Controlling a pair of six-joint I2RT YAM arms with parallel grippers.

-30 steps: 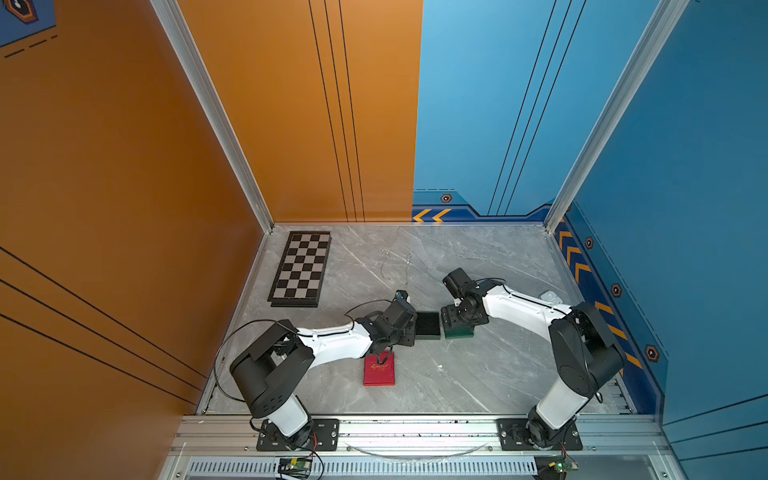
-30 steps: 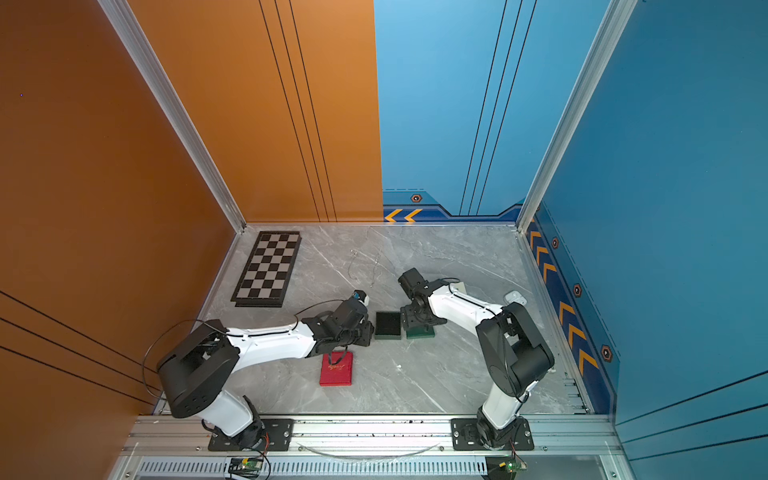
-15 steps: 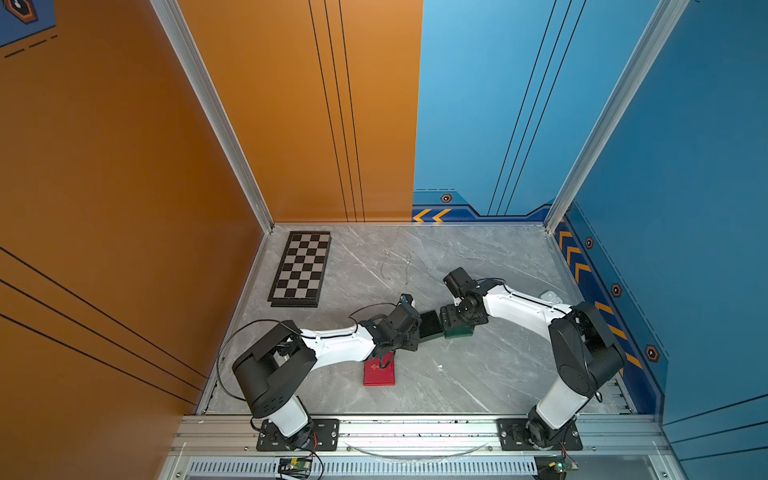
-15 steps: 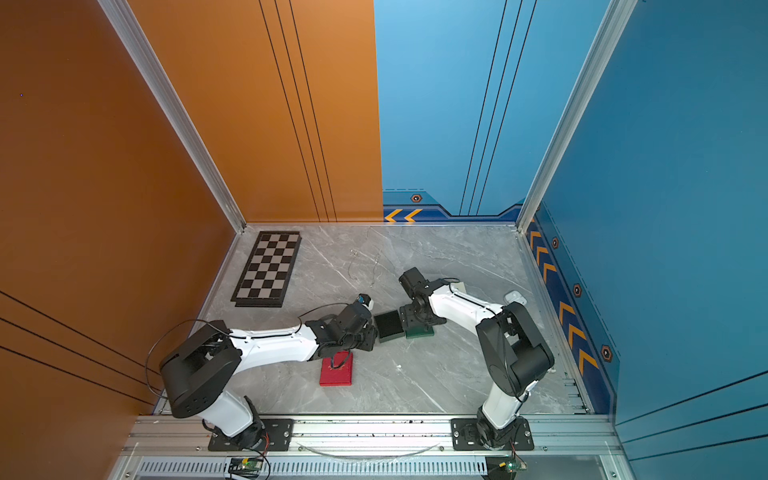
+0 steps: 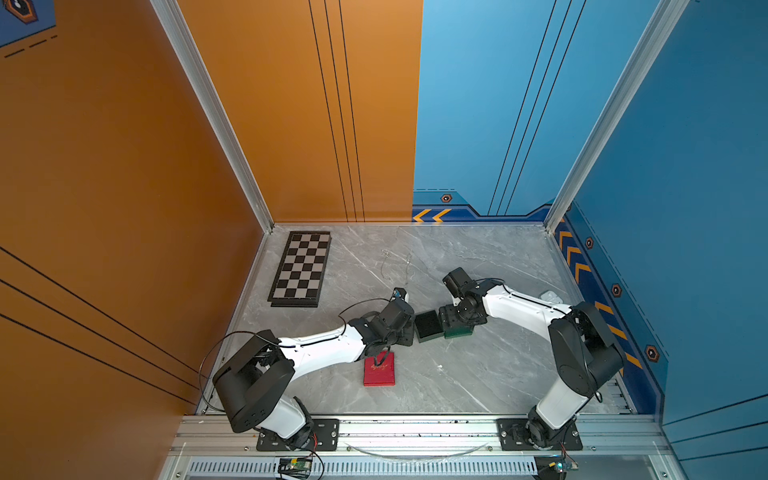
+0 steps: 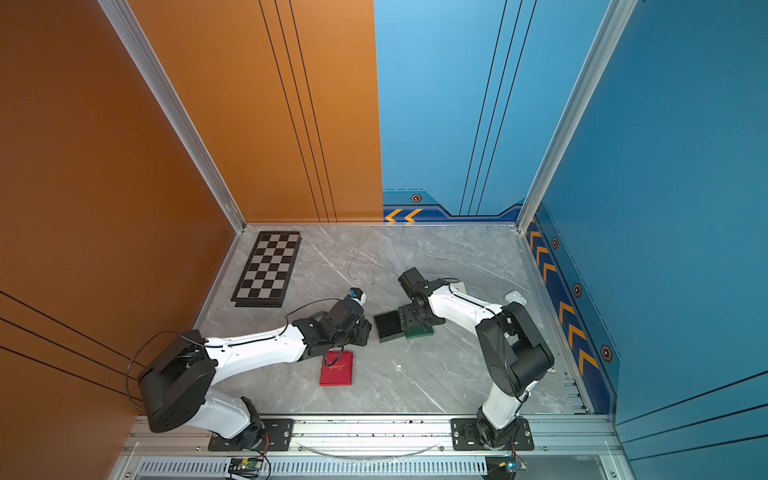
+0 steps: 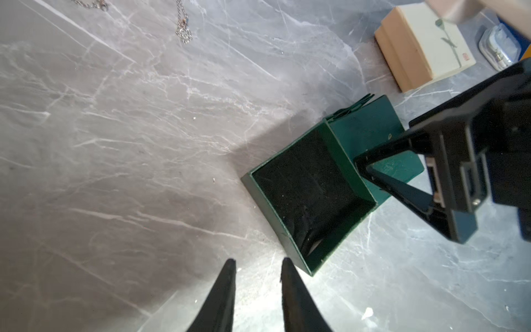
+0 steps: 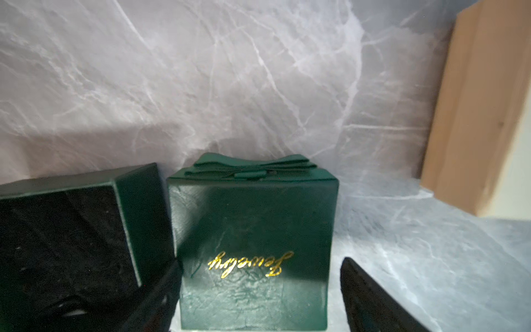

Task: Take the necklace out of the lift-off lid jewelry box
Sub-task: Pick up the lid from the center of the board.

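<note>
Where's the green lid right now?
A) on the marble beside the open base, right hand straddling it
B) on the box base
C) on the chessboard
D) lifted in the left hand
A: the lid sits flat on the marble next to the open base, with the right hand straddling it, one finger on each side.

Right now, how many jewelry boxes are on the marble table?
3: open dark green cardboard box at centre, flat red box beside the left arm, cream box past the right arm. Arms may hide others.
</note>
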